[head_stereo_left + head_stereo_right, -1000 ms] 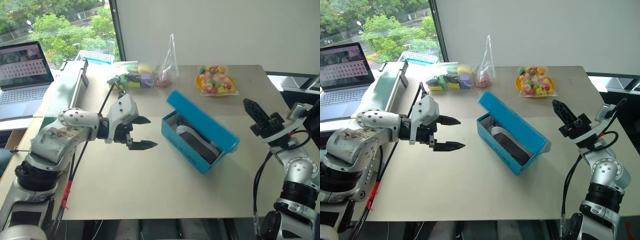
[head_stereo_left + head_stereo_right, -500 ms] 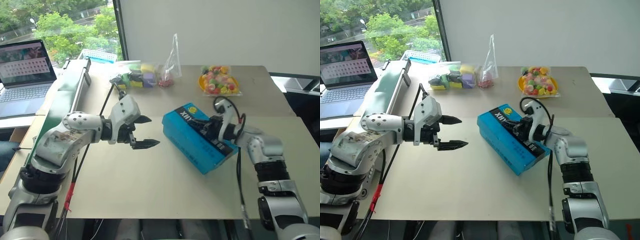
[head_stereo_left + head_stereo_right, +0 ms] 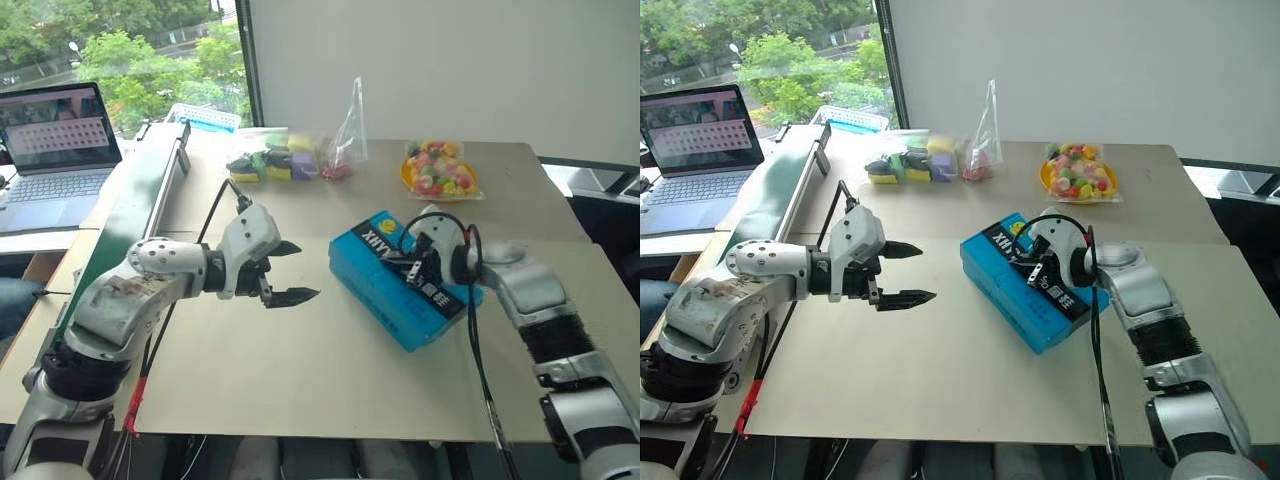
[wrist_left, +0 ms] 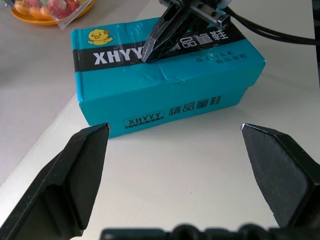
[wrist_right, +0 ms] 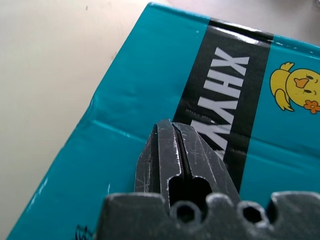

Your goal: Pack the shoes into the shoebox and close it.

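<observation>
Now closed shoebox (image 3: 400, 280) lying mid-bench (image 3: 300, 380), right gripper (image 5: 172, 132) with jaws shut pressing on its lid, left gripper (image 3: 290, 270) just left of it, jaws wide open, empty.

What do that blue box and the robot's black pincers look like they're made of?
The shoebox looks like thin printed cardboard with a slightly glossy finish: its lid shows creases and soft reflections. The right gripper, shut and resting on the lid, looks like hard black plastic or coated metal; fine pale scuffs mark its matte surface, so either is possible.

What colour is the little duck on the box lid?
Yellow duck with an orange beak, seen best in the left wrist view.
</observation>
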Action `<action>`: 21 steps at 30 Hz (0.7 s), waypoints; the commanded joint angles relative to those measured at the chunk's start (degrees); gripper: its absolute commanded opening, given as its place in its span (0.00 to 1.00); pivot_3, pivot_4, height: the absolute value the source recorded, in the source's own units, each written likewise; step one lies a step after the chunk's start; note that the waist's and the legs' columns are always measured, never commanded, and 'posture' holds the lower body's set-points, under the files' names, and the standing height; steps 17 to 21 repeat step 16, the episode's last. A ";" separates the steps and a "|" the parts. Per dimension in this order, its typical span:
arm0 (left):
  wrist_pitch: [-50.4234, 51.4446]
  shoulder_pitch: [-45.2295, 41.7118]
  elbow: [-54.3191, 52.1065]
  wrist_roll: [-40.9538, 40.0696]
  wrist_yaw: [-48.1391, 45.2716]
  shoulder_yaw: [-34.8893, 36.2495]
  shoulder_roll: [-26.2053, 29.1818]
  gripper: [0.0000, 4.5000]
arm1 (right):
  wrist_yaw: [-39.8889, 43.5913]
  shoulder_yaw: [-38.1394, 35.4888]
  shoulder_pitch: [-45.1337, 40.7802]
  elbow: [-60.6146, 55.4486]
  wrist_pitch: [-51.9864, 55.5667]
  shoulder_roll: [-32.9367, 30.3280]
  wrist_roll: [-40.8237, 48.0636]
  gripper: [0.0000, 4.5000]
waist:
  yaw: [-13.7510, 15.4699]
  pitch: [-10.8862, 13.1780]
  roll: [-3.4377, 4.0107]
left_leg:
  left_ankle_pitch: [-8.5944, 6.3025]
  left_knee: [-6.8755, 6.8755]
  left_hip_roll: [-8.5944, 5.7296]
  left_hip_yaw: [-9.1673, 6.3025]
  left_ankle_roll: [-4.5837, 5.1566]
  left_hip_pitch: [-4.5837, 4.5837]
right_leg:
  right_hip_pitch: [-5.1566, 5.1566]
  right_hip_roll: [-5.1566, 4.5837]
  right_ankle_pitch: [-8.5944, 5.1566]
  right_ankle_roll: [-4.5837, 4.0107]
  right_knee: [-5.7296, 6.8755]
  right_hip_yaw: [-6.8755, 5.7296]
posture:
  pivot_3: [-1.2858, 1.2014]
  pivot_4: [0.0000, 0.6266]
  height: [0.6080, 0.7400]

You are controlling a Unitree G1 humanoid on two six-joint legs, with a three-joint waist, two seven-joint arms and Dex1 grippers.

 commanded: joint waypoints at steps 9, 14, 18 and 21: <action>-2.01 -0.49 -0.98 -1.20 0.54 1.15 -3.12 1.00 | 6.07 -20.51 8.21 -21.25 8.46 -6.45 18.78 0.00 | 0.56 0.08 0.09 | -0.01 0.08 -0.01 -0.02 0.03 -0.43 | -0.34 -0.01 0.02 -0.02 0.02 -0.02 | 0.52 0.24 1.00; -1.46 -0.39 -0.61 -1.41 0.79 2.19 -3.17 1.00 | 4.62 -22.20 9.34 -24.89 10.85 -6.26 22.80 0.00 | 0.16 0.09 0.11 | -0.01 0.09 0.02 -0.01 0.03 -0.40 | -0.34 0.02 0.02 -0.02 0.04 -0.01 | 0.52 0.24 1.00; -1.26 -0.67 0.15 -0.80 1.56 2.70 -2.91 1.00 | 3.72 -22.11 8.92 -25.22 11.13 -6.41 22.98 0.00 | 0.09 0.09 0.11 | -0.01 0.08 0.02 -0.01 0.03 -0.40 | -0.35 0.02 0.02 -0.02 0.04 0.00 | 0.52 0.24 1.00; -1.26 -0.67 0.15 -0.80 1.56 2.70 -2.91 1.00 | 3.72 -22.11 8.92 -25.22 11.13 -6.41 22.98 0.00 | 0.09 0.09 0.11 | -0.01 0.08 0.02 -0.01 0.03 -0.40 | -0.35 0.02 0.02 -0.02 0.04 0.00 | 0.52 0.24 1.00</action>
